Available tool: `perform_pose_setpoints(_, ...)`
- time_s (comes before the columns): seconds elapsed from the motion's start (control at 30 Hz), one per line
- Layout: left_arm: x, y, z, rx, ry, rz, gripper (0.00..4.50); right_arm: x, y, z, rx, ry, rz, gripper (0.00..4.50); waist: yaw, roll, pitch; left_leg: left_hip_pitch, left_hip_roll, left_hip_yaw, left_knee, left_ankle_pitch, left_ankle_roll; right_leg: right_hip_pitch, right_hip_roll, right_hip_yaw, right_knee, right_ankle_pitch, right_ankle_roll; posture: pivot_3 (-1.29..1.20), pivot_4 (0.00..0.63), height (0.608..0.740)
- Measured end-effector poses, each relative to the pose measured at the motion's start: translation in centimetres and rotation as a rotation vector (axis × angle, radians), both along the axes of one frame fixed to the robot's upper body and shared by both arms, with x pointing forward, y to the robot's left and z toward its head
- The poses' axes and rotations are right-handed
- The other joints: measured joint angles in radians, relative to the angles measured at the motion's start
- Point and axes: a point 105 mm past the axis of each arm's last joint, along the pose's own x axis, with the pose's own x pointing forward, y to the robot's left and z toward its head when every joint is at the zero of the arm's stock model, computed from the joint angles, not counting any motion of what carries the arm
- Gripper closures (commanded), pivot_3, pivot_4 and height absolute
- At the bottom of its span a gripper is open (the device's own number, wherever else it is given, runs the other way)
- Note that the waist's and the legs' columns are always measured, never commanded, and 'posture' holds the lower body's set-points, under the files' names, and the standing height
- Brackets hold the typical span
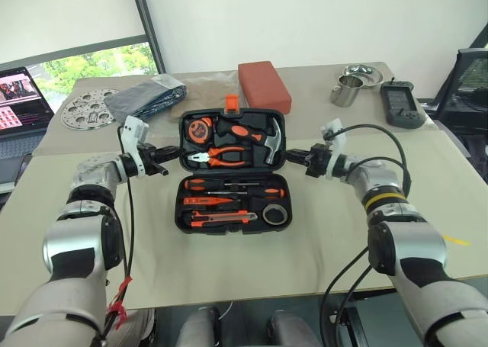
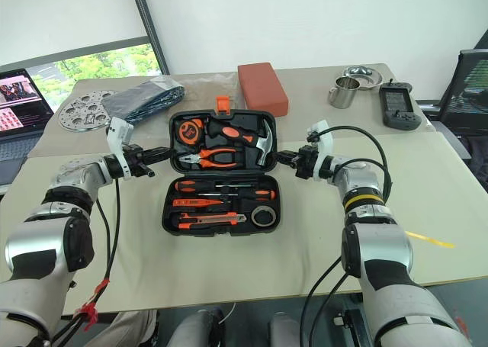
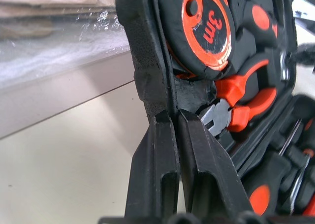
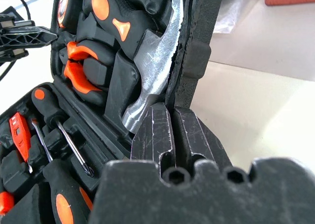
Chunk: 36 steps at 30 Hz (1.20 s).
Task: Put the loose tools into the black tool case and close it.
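A: Checking grip on the lid. Left gripper (image 1: 165,162) and right gripper (image 1: 294,159) each at a side edge of the raised half of the black tool case (image 1: 232,171), fingers pressed together on both.

B: Pinching the rim, or just pushing?

A: Left wrist view: closed fingers (image 3: 167,175) tight against the lid's side wall, tips at the rim. Same on the right wrist view (image 4: 174,135), beside the hammer (image 1: 268,137). Hard to say whether any plastic sits between the pads; looks more like a shut wedge under the edge than a pinch.

B: Why both sides?

A: Probably to swing the lid evenly about the hinge, no twist. Lid half tilted up, not flat.

B: Tools?

A: Seated in the near half on the table (image 1: 427,171): screwdrivers (image 1: 229,185), utility knife (image 1: 223,218), tape roll (image 1: 275,213). Tape measure (image 1: 200,129) and pliers (image 1: 221,157) clipped in the lid, so should stay put during the fold.

B: Anything loose outside?

A: None spotted. Steel cup (image 1: 347,90) and red block (image 1: 264,85) well apart at the back, no obstruction.

B: Remaining?

A: Folding lid down, then latch (image 1: 231,102). Risk: shut fingers slipping off the rim mid-swing.
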Motion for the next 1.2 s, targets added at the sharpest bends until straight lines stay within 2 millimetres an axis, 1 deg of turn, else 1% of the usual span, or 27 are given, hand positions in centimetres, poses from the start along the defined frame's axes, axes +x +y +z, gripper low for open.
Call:
perform_pose_setpoints(0.1,-0.1,0.1,0.0,0.024,-0.036,-0.007,4.46,0.0,0.1,0.1,-0.003,-0.025,0.008,4.5,0.0,0.0,0.0,0.0,0.0,0.0,0.0,0.0,0.0,0.0,0.0,0.0,0.0,0.0,0.0,0.0,0.15,0.74)
perform_pose_setpoints(0.3,-0.5,0.1,0.2,0.127,-0.164,-0.039,4.46,-0.4,0.0,0.1,-0.021,-0.11,0.025,4.5,0.001,0.0,0.0,0.0,0.0,0.0,0.0,0.0,0.0,0.001,0.0,0.0,0.0,0.0,0.0,0.0,0.15,0.74)
perform_pose_setpoints(0.57,-0.9,0.1,0.0,0.291,-0.335,-0.051,4.46,-1.7,-0.3,-0.2,-0.062,-0.232,0.083,4.5,0.002,0.0,0.0,0.003,0.001,0.0,0.0,0.0,0.0,0.003,0.0,0.0,0.0,0.0,0.0,0.0,0.15,0.74)
perform_pose_setpoints(0.9,-1.1,0.0,-0.2,0.419,-0.459,-0.044,4.46,-2.8,-0.3,-0.5,-0.119,-0.364,0.112,4.5,0.003,0.0,0.0,0.006,0.001,0.001,0.001,-0.002,0.005,0.003,0.0,0.001,0.001,0.0,0.0,0.0,0.15,0.74)
perform_pose_setpoints(1.07,-1.6,0.2,-0.4,0.456,-0.534,-0.024,4.46,-3.2,-0.1,-0.3,-0.157,-0.454,0.119,4.5,0.003,0.0,0.0,0.007,0.001,0.002,0.001,-0.002,0.006,0.003,-0.001,0.002,0.0,0.0,0.0,0.0,0.15,0.74)
perform_pose_setpoints(1.2,-2.2,0.5,-0.4,0.534,-0.623,-0.028,4.46,-3.6,0.0,-0.1,-0.181,-0.516,0.135,4.5,0.004,0.0,0.0,0.008,0.001,0.002,0.001,-0.002,0.006,0.004,-0.001,0.002,0.0,0.0,0.0,0.0,0.15,0.74)
